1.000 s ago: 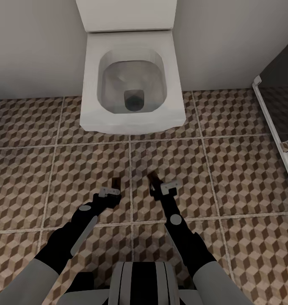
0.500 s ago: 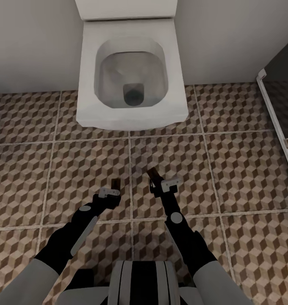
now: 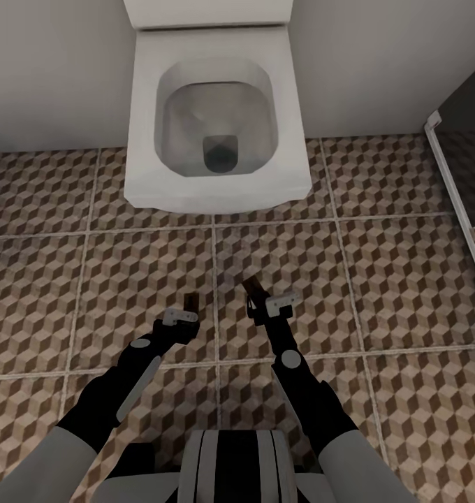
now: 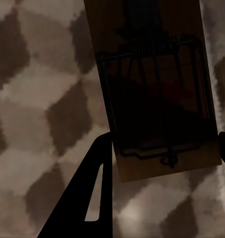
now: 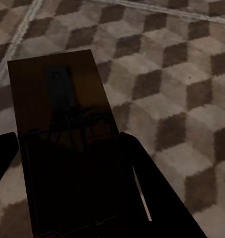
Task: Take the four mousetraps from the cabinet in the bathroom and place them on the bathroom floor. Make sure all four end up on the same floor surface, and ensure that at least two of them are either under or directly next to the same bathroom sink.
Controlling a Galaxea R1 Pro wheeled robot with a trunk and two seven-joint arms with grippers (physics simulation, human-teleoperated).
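Above the bathroom floor [image 3: 405, 293], near a toilet [image 3: 216, 119], both arms carry cargo: left gripper [image 3: 188, 316] clamps one mousetrap [image 4: 154, 89], right gripper [image 3: 260, 307] another [image 5: 62, 129]. Neither is set down; no sink visible.

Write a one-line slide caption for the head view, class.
Both grippers, left and right, each hold a small brown wooden mousetrap above the cube-patterned tiled floor, facing a white square toilet.

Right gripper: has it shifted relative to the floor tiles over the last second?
Yes, slightly. The right gripper with its mousetrap sits farther from the grout line in front of the toilet than before.
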